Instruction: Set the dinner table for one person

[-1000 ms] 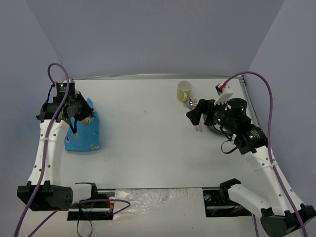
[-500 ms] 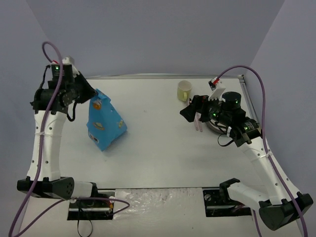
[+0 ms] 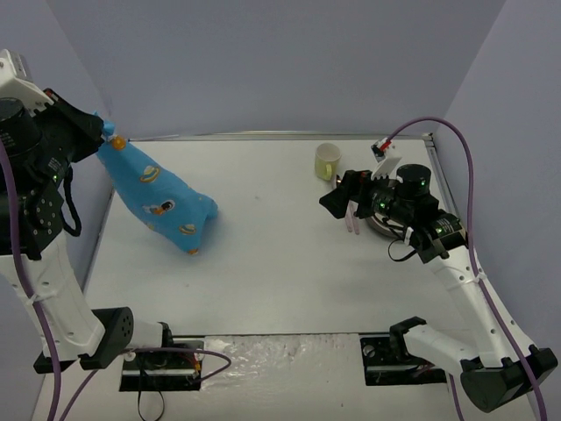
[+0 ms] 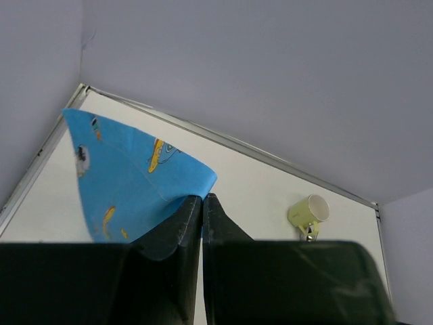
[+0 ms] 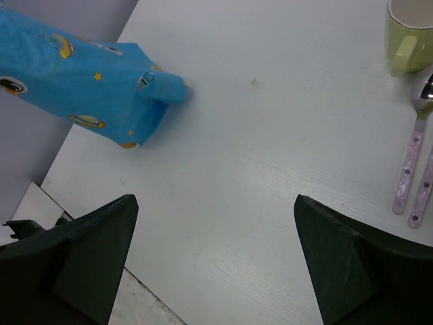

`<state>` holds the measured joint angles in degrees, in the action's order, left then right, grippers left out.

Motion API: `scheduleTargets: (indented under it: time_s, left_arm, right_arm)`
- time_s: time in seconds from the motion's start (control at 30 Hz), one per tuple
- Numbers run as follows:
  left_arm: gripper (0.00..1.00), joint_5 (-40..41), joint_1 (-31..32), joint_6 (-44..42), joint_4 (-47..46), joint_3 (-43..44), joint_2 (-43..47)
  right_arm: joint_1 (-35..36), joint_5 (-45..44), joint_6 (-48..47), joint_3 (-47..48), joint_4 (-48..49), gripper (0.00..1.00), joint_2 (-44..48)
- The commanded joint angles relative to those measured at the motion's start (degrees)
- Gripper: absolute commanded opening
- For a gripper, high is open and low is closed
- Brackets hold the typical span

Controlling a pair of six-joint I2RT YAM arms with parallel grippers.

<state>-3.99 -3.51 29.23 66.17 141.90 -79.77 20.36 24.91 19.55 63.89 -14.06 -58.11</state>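
Observation:
My left gripper (image 3: 107, 133) is raised high at the far left and shut on a corner of the blue cartoon-print placemat (image 3: 162, 202), which hangs stretched down to the white dinner table (image 3: 263, 272); its lower end touches the tabletop. In the left wrist view the jaws (image 4: 201, 198) pinch the cloth (image 4: 128, 183). My right gripper (image 3: 337, 197) is open and empty above the table's right side, near two pink-handled utensils (image 5: 414, 179) and a pale yellow-green mug (image 3: 327, 160). The mug also shows in the right wrist view (image 5: 408, 30) and the left wrist view (image 4: 308, 211).
A metal dish (image 3: 386, 226) lies partly hidden under my right arm. Grey walls enclose the table on the left, back and right. The table's near edge (image 5: 88, 271) shows in the right wrist view.
My left arm has lifted up and to the left with the placemat, pulling it from lying spread on the table into a stretched hanging sheet. My right gripper has barely moved.

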Motion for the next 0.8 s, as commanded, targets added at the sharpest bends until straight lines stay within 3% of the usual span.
scheduleTargets:
  time_s: [0.0, 0.17, 0.27, 0.47, 0.67, 0.77]
  left_arm:
    - [0.0, -3.23, -0.32, -3.31, -2.92, -0.36, 2.78]
    - [0.0, 9.17, 1.79, -8.92, -0.55, -0.46, 6.81]
    - [0.0, 11.53, 5.03, -11.62, -0.02, -0.32, 7.69]
    - [0.0, 4.0, 9.22, -14.9, -1.04, -1.45, 6.21]
    - [0.0, -9.84, 10.9, -15.35, -1.99, -5.0, -1.3]
    - [0.0, -11.95, 14.74, -16.65, -1.07, -6.81, -6.53]
  right_arm:
    - [0.47, 1.71, 0.31, 0.71, 3.45, 0.96, 0.8]
    - [0.47, 2.65, 0.14, 0.53, 3.52, 0.96, 0.45]
    - [0.54, 3.13, 0.14, 0.53, 3.52, 0.96, 0.16]
    - [0.73, 3.13, -0.04, 0.36, 3.52, 0.96, -0.34]
    - [0.73, 1.49, -0.15, -0.67, 3.5, 0.96, 1.47]
    - [0.73, 0.5, -0.22, -1.47, 3.2, 0.96, 2.36]
